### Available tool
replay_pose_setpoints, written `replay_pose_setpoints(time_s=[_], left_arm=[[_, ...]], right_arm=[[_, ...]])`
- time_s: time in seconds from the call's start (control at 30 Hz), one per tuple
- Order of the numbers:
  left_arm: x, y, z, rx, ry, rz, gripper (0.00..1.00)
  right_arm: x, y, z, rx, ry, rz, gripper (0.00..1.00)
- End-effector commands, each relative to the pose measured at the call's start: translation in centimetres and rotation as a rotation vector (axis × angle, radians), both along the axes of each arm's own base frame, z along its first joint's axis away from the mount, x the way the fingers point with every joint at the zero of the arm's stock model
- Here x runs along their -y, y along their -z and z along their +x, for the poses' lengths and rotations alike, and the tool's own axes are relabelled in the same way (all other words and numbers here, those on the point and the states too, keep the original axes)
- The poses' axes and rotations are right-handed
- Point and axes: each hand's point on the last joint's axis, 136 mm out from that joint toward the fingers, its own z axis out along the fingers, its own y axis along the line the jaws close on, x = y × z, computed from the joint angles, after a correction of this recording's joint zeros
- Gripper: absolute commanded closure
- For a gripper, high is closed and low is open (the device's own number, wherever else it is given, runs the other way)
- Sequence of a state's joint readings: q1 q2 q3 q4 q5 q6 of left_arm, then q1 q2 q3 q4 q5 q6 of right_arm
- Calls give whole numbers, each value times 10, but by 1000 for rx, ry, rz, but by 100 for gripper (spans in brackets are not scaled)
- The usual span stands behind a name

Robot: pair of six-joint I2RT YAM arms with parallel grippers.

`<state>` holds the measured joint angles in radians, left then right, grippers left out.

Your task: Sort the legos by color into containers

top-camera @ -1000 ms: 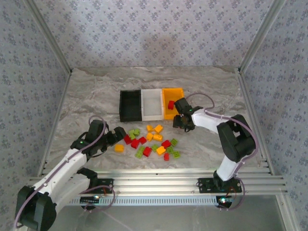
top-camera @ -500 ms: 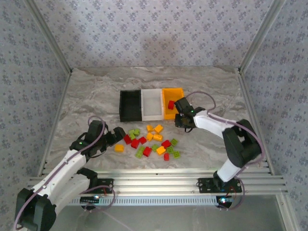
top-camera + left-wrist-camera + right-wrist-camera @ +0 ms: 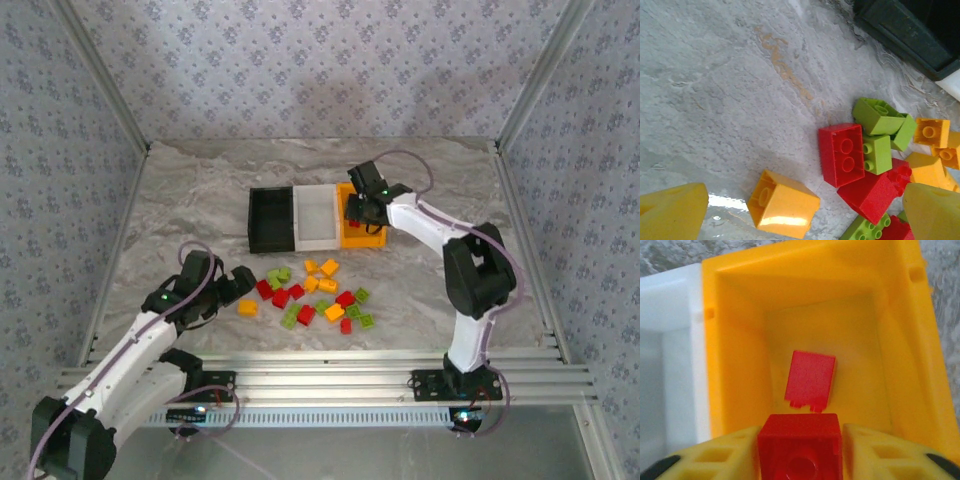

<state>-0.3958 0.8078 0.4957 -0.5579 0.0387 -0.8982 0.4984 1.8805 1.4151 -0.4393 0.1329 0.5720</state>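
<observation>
Right gripper (image 3: 358, 208) is over the orange bin (image 3: 375, 241), clamped on a red brick (image 3: 800, 452). On the wrist camera the brick sits squarely between the two yellow fingers (image 3: 730, 452), within the outline of the bin's open top. How far it is above the bin floor, can't tell.

Just ahead of those fingertips a second red brick (image 3: 811, 380) lies on the bin floor, smooth face up and slightly skewed. The white bin (image 3: 670, 335) is off to one side of the gripper, wall to wall with the orange one. The black bin (image 3: 270, 245) is on the far side of the white, so the three make a row.

Left gripper (image 3: 240, 284) is down low near the table (image 3: 190, 190), fingers spread wide with nothing gripped. An orange brick (image 3: 783, 204) lies on the table between the spread fingers. It is nearer one finger (image 3: 670, 212) than the other and touches neither.

Just beyond that is the loose pile (image 3: 315, 292). A red brick (image 3: 842, 154) lies with its hollow underside showing, and a lime green brick (image 3: 876, 152) is pressed against its side. Another green brick (image 3: 879, 116) is tilted against that one. More red and orange bricks are crowded in by the other finger.

The pile lies just beside the left gripper and well apart from the right one. The black bin's corner is well ahead of the left fingers.
</observation>
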Motion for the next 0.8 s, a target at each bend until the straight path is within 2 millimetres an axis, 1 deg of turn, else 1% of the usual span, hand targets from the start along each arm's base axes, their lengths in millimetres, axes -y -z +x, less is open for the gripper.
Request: replay_pose_setpoints(time_s=[0.0, 0.1, 0.17, 0.27, 0.33, 0.4, 0.47, 0.57, 0.67, 0.77], left_arm=[[-6, -5, -1, -13, 16, 63, 1], [-3, -4, 1, -17, 35, 66, 1], [0, -4, 2, -19, 53, 62, 1], [2, -1, 0, -35, 83, 73, 1], [4, 2, -2, -50, 106, 89, 3], [8, 8, -7, -66, 136, 113, 5], [14, 15, -11, -85, 164, 131, 8], [21, 28, -17, -125, 197, 162, 13], [23, 36, -20, -145, 232, 216, 16], [17, 42, -22, -177, 241, 287, 21]], right_arm=[[0, -8, 12, -5, 4, -3, 40], [-1, -22, 16, 30, 10, 13, 36], [1, -40, 13, 77, 12, 28, 35], [4, -58, -5, 115, 13, 70, 35], [5, -60, -23, 123, 8, 94, 35], [4, -59, -41, 126, -2, 124, 35], [8, -47, -63, 103, 1, 128, 35], [13, -38, -82, 90, 0, 134, 35], [19, -33, -94, 81, 4, 137, 35], [22, -33, -100, 80, 6, 137, 35]])
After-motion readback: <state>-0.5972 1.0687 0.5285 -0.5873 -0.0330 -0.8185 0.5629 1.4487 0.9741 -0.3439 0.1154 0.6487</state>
